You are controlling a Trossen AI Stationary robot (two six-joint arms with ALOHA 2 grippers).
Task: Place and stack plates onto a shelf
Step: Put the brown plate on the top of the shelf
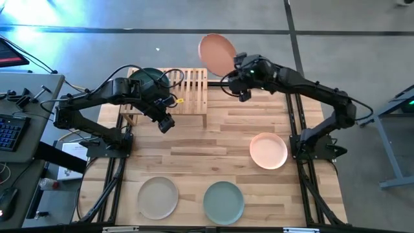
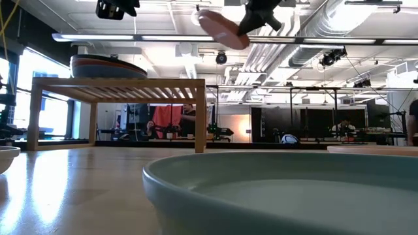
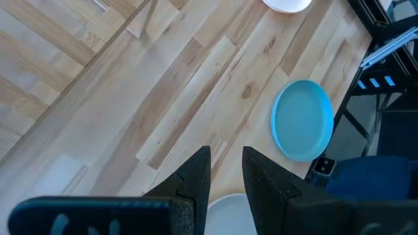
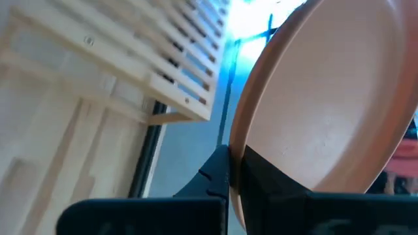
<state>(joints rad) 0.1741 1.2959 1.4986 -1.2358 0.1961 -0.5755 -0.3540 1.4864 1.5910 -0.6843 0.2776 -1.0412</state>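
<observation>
The wooden slat shelf (image 1: 187, 90) stands at the table's far side. A stack of plates with a dark teal one on top (image 1: 150, 81) rests on its left half (image 2: 104, 66). My right gripper (image 1: 238, 66) is high up, to the right of the shelf's right end, shut on a peach-pink plate (image 1: 217, 53). My left gripper (image 1: 166, 123) hovers in front of the shelf, open, with nothing between its fingers (image 3: 225, 176). A pink plate (image 1: 268, 150), a beige plate (image 1: 158, 197) and a sage green plate (image 1: 224, 202) lie flat on the tabletop. My right gripper pinches the peach-pink plate's rim (image 4: 236, 140) between its two fingers, one finger (image 4: 274, 176) on the inner face and the other on the underside. The fingers come from the table's right. The plate (image 2: 223, 29) is lifted clear, tilted steeply, high above the shelf's level.
The shelf's right half (image 1: 194, 83) is bare slats. The sage green plate fills the low view's foreground (image 2: 281, 189). Bare tabletop lies between the shelf and the three loose plates. A desk with equipment (image 1: 19, 110) stands left of the table.
</observation>
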